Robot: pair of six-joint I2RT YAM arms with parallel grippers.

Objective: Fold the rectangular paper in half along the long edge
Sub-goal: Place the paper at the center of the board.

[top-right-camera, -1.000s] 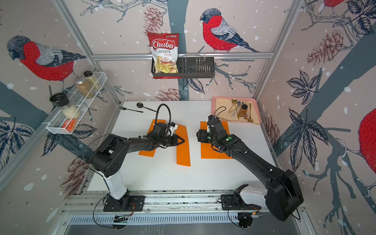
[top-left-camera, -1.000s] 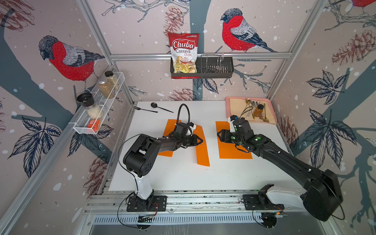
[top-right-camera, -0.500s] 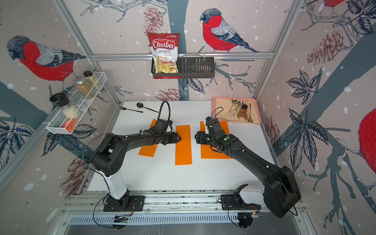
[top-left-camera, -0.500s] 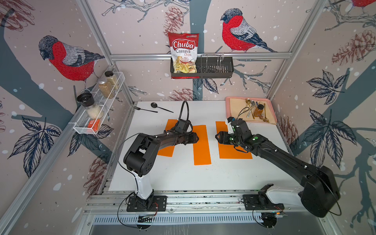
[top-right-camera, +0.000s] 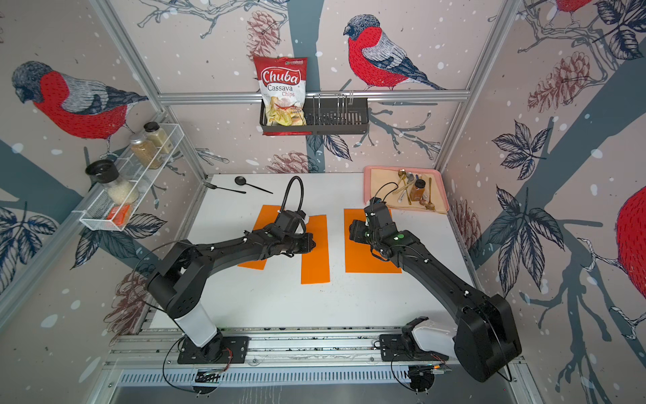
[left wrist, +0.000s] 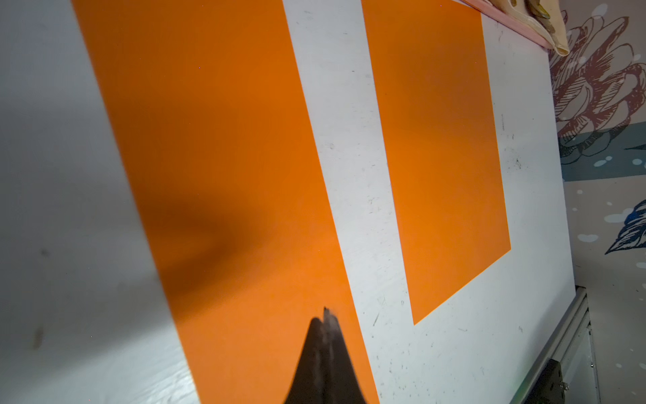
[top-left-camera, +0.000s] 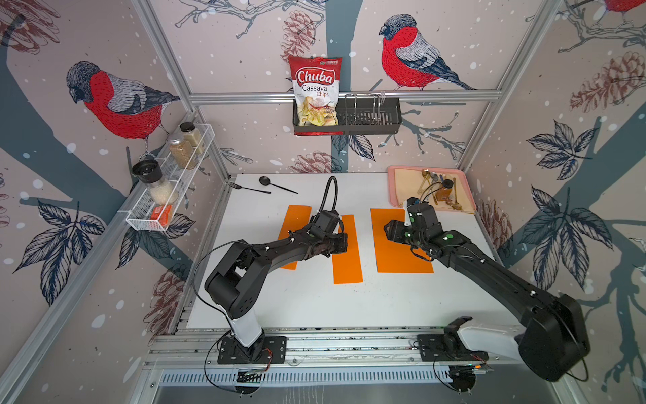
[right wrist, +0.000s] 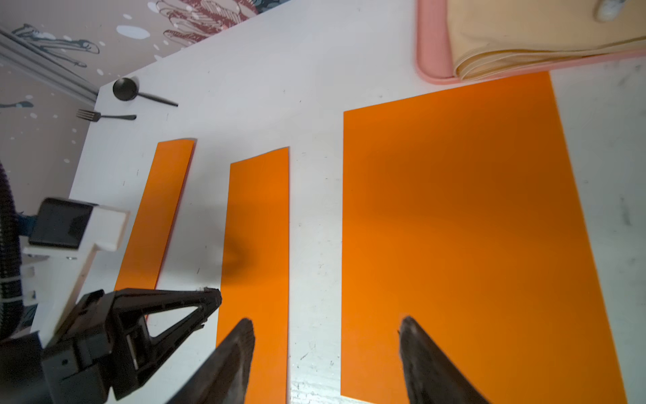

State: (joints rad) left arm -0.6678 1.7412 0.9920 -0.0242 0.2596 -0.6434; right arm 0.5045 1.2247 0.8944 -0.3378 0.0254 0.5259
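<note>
Three orange sheets lie flat on the white table. The wide unfolded rectangular paper (top-left-camera: 398, 245) (right wrist: 454, 210) is on the right. A narrow folded strip (top-left-camera: 347, 260) (left wrist: 209, 140) lies in the middle. A second narrow strip (top-left-camera: 295, 218) lies partly under the left arm. My left gripper (top-left-camera: 344, 243) (left wrist: 327, 314) is shut with nothing between its jaws, its tips low over the middle strip near that strip's left edge. My right gripper (top-left-camera: 388, 231) (right wrist: 325, 325) stands open. It hovers over the left part of the wide paper.
A pink tray (top-left-camera: 392, 189) with a cloth, cutlery and a small jar sits at the back right, just behind the wide paper. A black spoon (top-left-camera: 276, 184) and fork (top-left-camera: 244, 188) lie at the back left. A wire shelf (top-left-camera: 167, 189) and a rack with a chip bag (top-left-camera: 316, 91) hang on the walls.
The left gripper let go of the middle strip, which was skewed and now lies straight and flat. Its jaws opened, then shut. The right gripper shifted slightly right and stayed open.
</note>
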